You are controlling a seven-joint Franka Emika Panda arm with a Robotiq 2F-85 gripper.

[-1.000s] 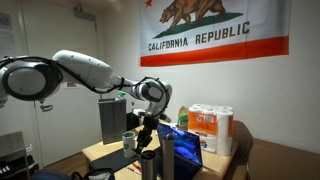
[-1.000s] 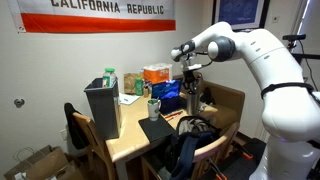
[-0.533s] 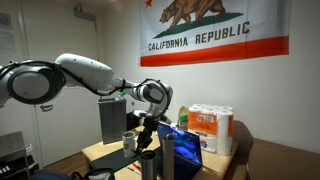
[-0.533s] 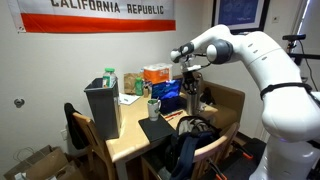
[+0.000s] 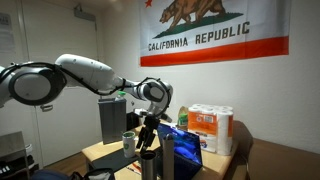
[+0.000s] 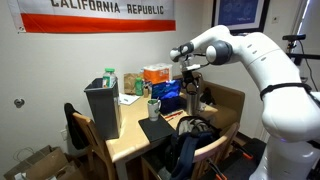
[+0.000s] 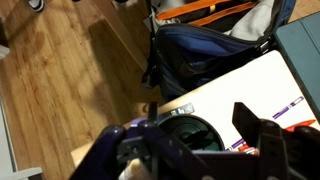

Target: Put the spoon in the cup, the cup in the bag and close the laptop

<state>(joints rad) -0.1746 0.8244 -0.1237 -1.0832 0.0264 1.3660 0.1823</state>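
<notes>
The claw (image 5: 147, 140) hangs straight above the cup (image 5: 147, 163). The cup stands close to the edge of the table (image 6: 135, 140), just beside the laptop (image 6: 168, 97) with its glowing blue screen.

In the wrist view the 2 fingers (image 7: 265, 135) look spread, with the cup's dark round mouth between them and nothing pinched (that picture is blurred, so this is a reading, not a certainty). I cannot make out the spoon in any view, so I cannot tell whether it already sits in the cup.

As I judge it, the coming move turns on 1 relation. The cup is directly below the claw and upright, its long axis vertical, so a straight descent would bring the fingers around its rim.

The grey bin (image 6: 102, 108) stands upright well apart from the cup, to the left in both exterior views. In an exterior view the pale mug (image 6: 154, 107) lies between them, so the carry would run leftward across the table.
</notes>
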